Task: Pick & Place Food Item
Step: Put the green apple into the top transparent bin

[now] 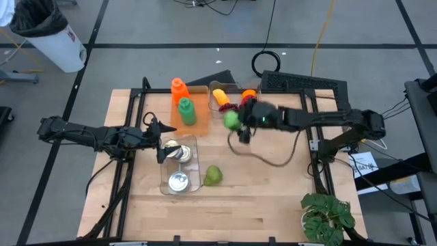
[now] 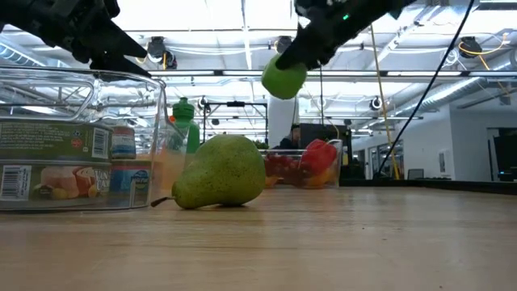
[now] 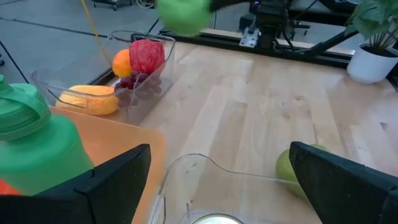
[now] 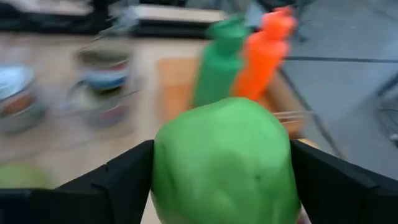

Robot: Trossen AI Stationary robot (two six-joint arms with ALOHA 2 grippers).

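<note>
The right claw (image 1: 235, 123) grips a round green apple (image 1: 231, 119), held above the wooden desk (image 1: 273, 184) beside a clear tray of fruit (image 1: 229, 96); it shows no long axis. A speckled green pear (image 2: 220, 171) lies on its side below. The left claw (image 1: 158, 140), fingers spread, hovers over a clear bin of cans (image 1: 179, 164).

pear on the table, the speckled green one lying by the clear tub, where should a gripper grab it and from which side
Grip the speckled green pear across its wide belly, coming straight down from above. It lies on its side on the wooden table, stem end low, so the narrow neck offers less hold. The clear plastic tub stands close beside it; the other sides look open.
</note>
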